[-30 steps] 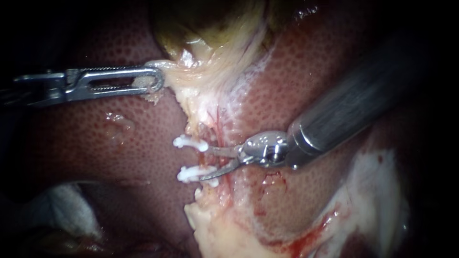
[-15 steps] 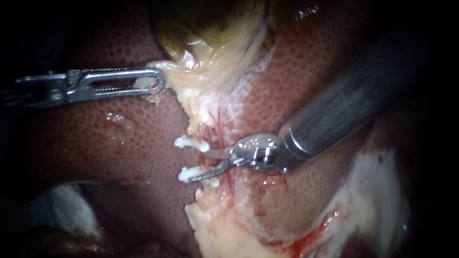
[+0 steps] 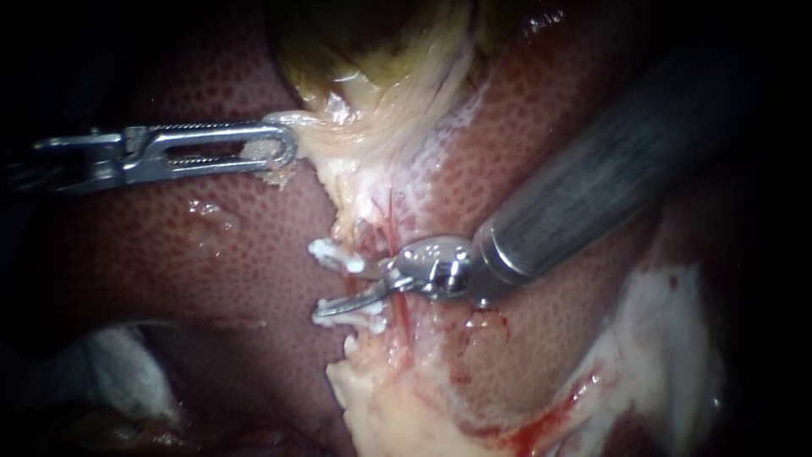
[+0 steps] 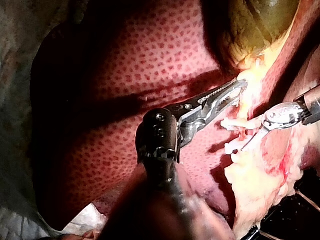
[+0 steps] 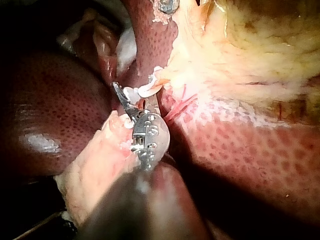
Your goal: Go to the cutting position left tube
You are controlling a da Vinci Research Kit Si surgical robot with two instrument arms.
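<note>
Two white clips [image 3: 334, 252] sit on the left tube [image 3: 362, 286], which looks soft, thin and easily torn. My right instrument [image 3: 347, 290] has its jaws slightly open at the stretch between them, the likely place to cut. My left instrument [image 3: 286, 149] has its jaws clamped on pale gallbladder [image 3: 372, 76] tissue.

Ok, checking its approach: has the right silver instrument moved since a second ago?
Yes: the right silver instrument has slid leftward, closer to the upper white plastic clip, which stayed put.

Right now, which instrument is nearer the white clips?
Right. The right instrument reaches the white clips; the left instrument holds pale tissue by the gallbladder, well away from them.
</note>
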